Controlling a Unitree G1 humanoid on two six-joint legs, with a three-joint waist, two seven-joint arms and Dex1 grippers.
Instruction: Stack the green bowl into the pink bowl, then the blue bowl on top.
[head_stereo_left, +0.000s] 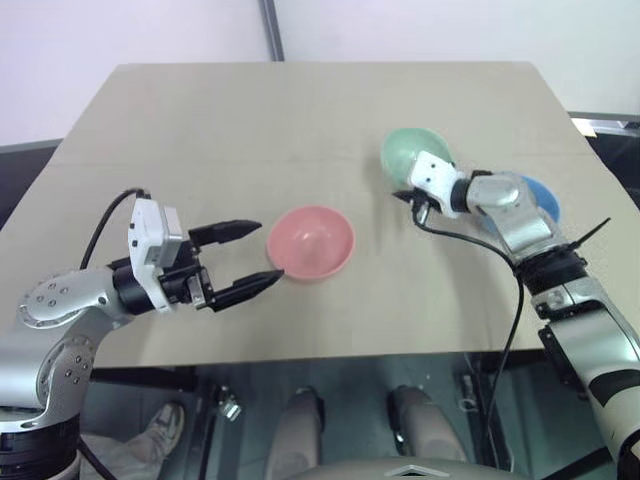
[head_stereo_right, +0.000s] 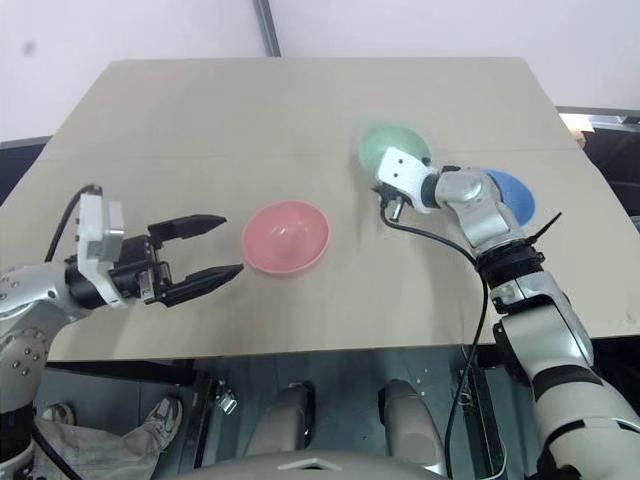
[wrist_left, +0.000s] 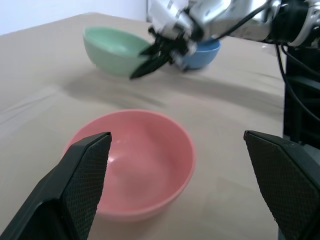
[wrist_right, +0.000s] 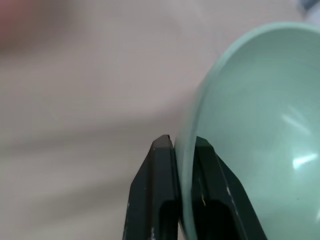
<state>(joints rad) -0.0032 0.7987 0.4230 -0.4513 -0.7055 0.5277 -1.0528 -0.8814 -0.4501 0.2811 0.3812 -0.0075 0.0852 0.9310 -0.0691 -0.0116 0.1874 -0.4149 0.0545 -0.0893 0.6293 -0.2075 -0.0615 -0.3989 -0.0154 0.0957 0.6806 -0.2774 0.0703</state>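
Right tool clamped on the near rim of the green bowl, one finger outside the wall, one inside. The bowl sits toward the far right of the desk, with the blue bowl just beside it, partly behind the right arm. Pink bowl sits mid-desk, empty. Left tool spread wide, holding nothing, fingertips just beside the pink bowl's rim.

Handling, judged: bowls look light, rigid, smooth plastic; a thin rim pinch may let the bowl swing or slip, so a firm hold at the lip is best. No brands, labels or writing readable.
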